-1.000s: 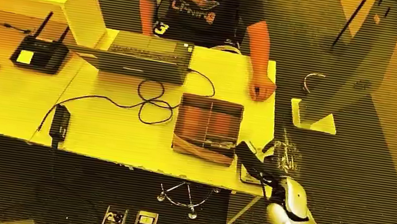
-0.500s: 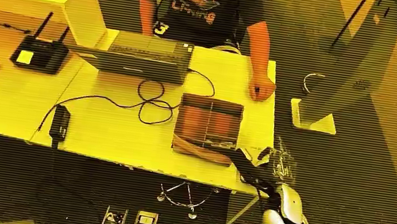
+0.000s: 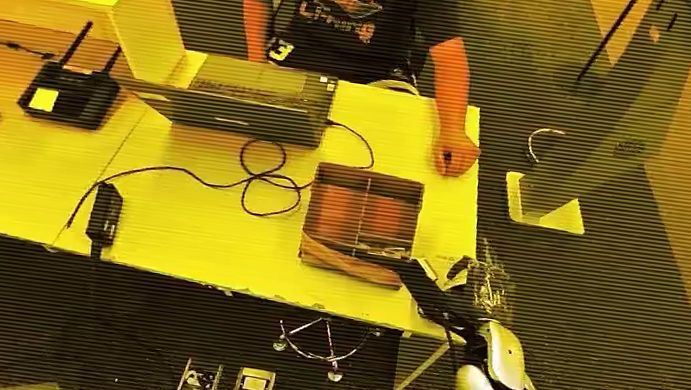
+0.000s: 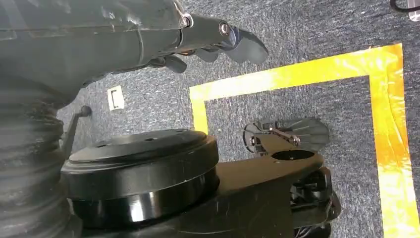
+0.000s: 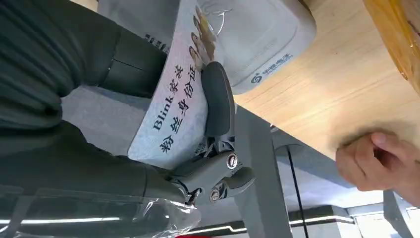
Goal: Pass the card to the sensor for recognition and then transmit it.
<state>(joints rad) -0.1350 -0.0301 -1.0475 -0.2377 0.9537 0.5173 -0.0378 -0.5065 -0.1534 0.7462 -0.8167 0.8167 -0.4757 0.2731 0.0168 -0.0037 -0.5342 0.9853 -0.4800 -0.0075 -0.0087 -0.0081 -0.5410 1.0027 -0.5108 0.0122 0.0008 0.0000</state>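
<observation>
Item 1 – card [image 5: 174,106]: pale blue-grey, printed w/ "Blink" + Chinese characters and small portrait pics. Pinched in right hand [image 5: 198,148]; thick grey thumb [image 5: 217,101] lies flat across printed face, darker fingers behind it. Card's far end reaches over the sensor [image 5: 247,37], looks close to or touching its top; contact unclear.

Item 2 – sensor: light grey rounded-corner pad w/ small logo, lying on wooden surface [image 5: 341,84] near its edge. In head view right hand [image 3: 430,289] sits at near right corner of surface [image 3: 196,226], just beside the sensor's spot.

Item 3 – brown tray [image 3: 362,222]: on surface, next to sensor, on its left.

Item 4 – person's hand [image 5: 376,161]: resting on surface, beyond sensor, apart from card.

Item 5 – left hand [image 4: 218,42]: hangs over grey carpet floor [image 4: 307,64] w/ yellow tape [image 4: 391,148]; fingers open, nearly straight, holding nothing.

Item 6 – laptop [image 3: 248,97], black cable [image 3: 258,174]: far side of tray from sensor.
</observation>
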